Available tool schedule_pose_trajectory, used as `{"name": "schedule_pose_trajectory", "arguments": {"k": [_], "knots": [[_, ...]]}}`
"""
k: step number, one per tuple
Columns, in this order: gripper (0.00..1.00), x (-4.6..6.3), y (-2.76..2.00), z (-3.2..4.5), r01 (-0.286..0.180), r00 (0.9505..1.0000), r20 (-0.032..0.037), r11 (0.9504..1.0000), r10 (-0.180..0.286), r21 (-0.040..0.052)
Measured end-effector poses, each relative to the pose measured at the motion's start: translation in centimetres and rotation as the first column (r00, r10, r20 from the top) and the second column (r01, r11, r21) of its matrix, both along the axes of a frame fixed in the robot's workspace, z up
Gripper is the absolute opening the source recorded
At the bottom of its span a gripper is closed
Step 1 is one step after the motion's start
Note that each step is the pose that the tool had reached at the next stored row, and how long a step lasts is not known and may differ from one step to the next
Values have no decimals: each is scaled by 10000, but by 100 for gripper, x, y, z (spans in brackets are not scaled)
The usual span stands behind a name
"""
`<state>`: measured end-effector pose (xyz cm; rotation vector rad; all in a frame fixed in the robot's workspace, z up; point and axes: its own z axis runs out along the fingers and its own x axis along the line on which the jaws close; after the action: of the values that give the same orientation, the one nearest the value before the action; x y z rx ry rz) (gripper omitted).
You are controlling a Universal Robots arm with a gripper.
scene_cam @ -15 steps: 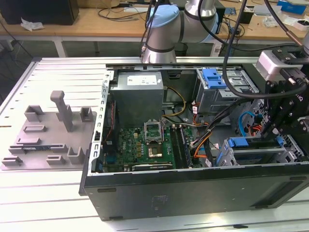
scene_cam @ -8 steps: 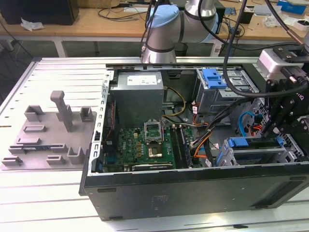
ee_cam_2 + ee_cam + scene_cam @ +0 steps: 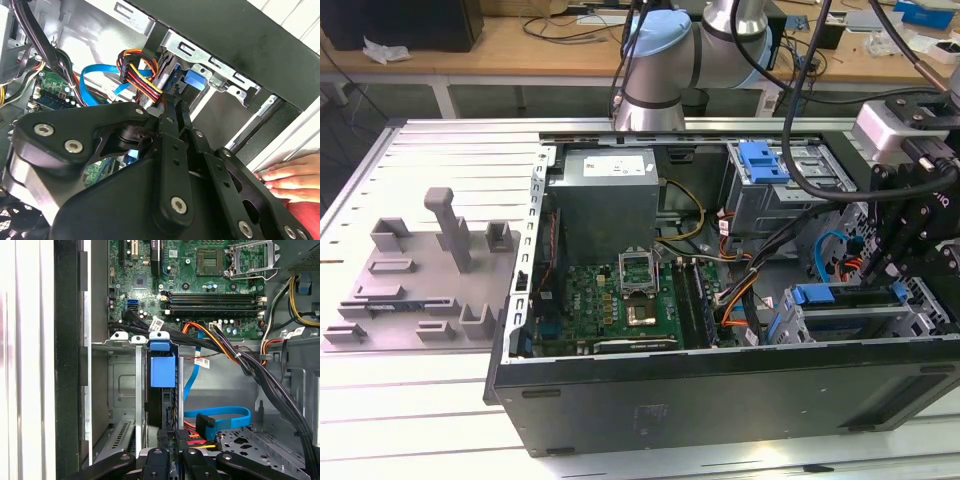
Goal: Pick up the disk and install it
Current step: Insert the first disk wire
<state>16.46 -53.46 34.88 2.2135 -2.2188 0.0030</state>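
The disk (image 3: pixel 162 374) stands edge-on in a slot of the metal drive cage, and its blue carrier tab sits at the far end. In the second wrist view another blue tab, at the disk's other end, shows beyond the fingertips. My gripper (image 3: pixel 173 437) is right at the disk's near end, its black fingers (image 3: pixel 169 112) drawn close together with no clear gap. I cannot tell whether they touch the disk. In the exterior view my gripper (image 3: pixel 898 280) hangs over the drive bay at the case's right end, beside the disk (image 3: pixel 812 296).
The open computer case (image 3: pixel 720 400) lies on its side. Power and blue data cables (image 3: pixel 220 415) run close beside the slot. A person's hand (image 3: pixel 292 177) rests outside the case wall. A grey fixture tray (image 3: pixel 420 290) stands at the exterior view's left.
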Motion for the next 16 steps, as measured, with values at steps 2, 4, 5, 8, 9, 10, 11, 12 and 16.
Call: {"name": "schedule_pose_trajectory", "arguments": {"k": [2, 4, 5, 8, 9, 10, 11, 12, 16], "knots": [[17, -1, 0, 0, 23, 10000, 0, 10000, -23, 0], [17, -1, 0, 0, 71, 10000, 0, 10000, -71, -1], [17, -2, 0, 0, 97, 10000, 0, 10000, -97, -1], [17, -2, 0, 0, 131, 9999, 0, 9999, -131, 0], [17, -2, 0, 0, 140, 9999, 0, 9999, -140, 0], [17, -2, 0, 0, 153, 9999, 0, 9999, -153, 0], [17, -2, 0, 0, 158, 9999, 0, 9999, -158, 0], [17, -2, 0, 0, 160, 9999, 0, 9999, -160, 0], [17, -2, 0, -3, 161, 9999, 0, 9999, -161, -1]]}}
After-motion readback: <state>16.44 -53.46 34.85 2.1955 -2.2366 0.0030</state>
